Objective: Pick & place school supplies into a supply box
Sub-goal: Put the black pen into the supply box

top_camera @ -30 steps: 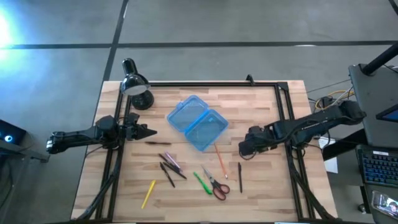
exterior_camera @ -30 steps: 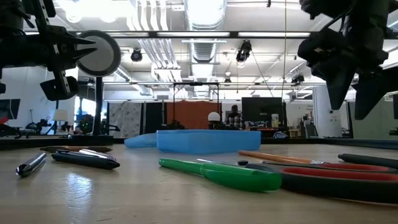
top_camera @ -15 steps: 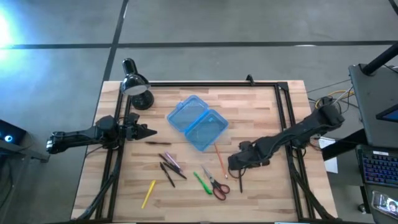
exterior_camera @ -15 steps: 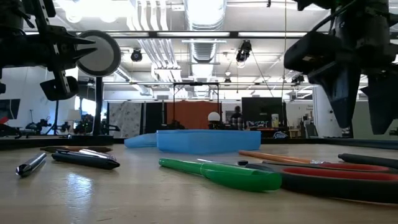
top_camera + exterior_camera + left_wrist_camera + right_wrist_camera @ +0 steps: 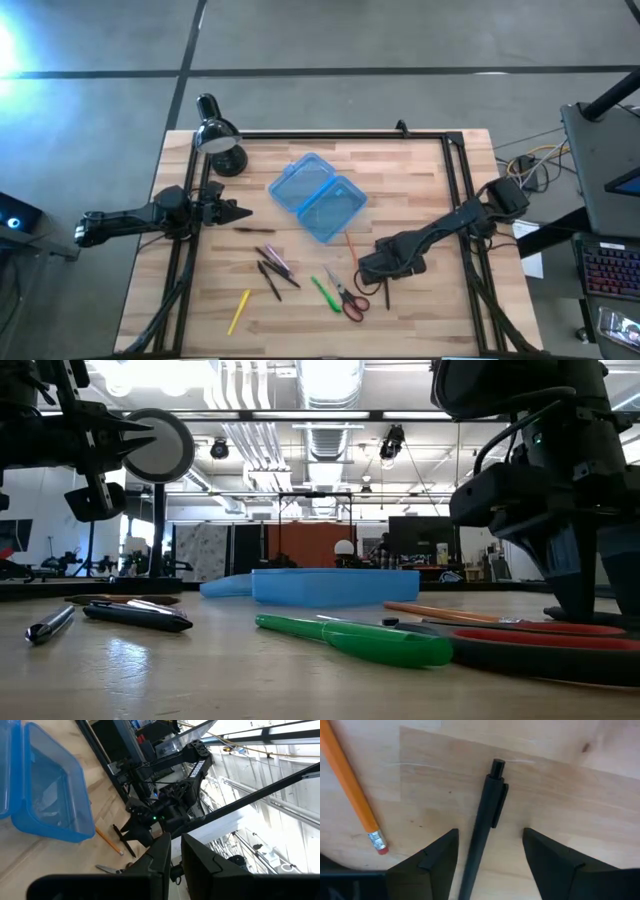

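The black pen [image 5: 482,825] lies on the tabletop [image 5: 560,785] between the right gripper's [image 5: 487,857] 2 wide-spread fingers, untouched.

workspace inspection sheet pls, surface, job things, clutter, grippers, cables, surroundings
surface: wooden table, black frame rails.
job's things: blue case lies open; black pen, orange pencil, scissors, green pen, yellow pencil loose on the wood.
clutter: black desk lamp at a back corner.
grippers: right gripper low, jaws open astride the black pen; left gripper waits at the left edge.
cables: bundle off the table's right.
surroundings: open workshop; a person far behind.
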